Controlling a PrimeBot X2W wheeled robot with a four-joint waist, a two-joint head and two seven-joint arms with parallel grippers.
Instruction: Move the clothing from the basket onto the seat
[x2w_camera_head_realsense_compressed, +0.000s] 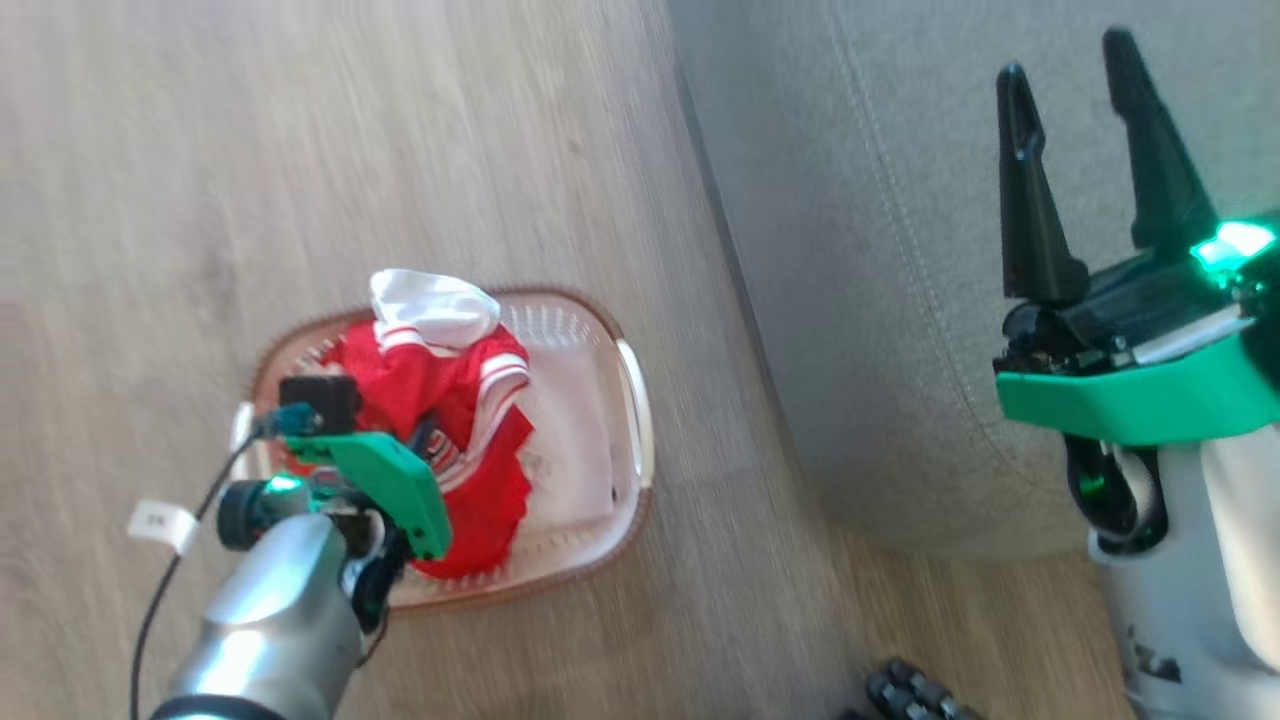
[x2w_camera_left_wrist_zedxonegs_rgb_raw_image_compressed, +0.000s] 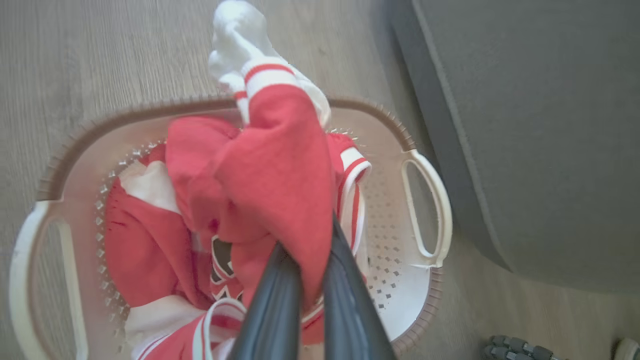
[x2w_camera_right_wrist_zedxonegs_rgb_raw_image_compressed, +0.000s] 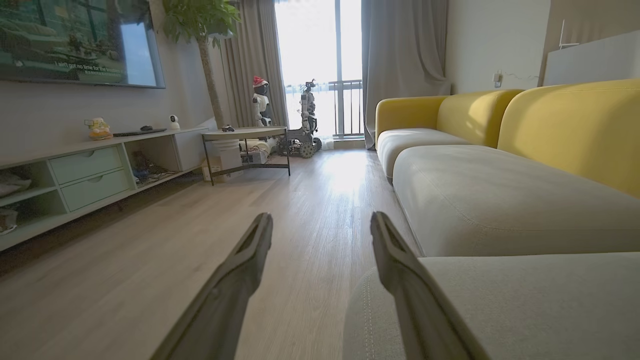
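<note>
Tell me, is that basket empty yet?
Not empty: red clothing lies heaped in the basket, one piece pinched by the left gripper.

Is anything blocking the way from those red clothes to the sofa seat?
Nothing visible. The left gripper is shut on the clothing over the basket; only floor lies between basket and seat. The open right gripper hangs over the seat.

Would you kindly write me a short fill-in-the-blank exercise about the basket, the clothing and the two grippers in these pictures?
1. The left gripper is shut on a fold of ____ clothing above the basket.
2. The right gripper is ____, with nothing between its fingers.
3. The basket stands on the wooden ____, next to the seat.

Missing words: red; open; floor.
</note>
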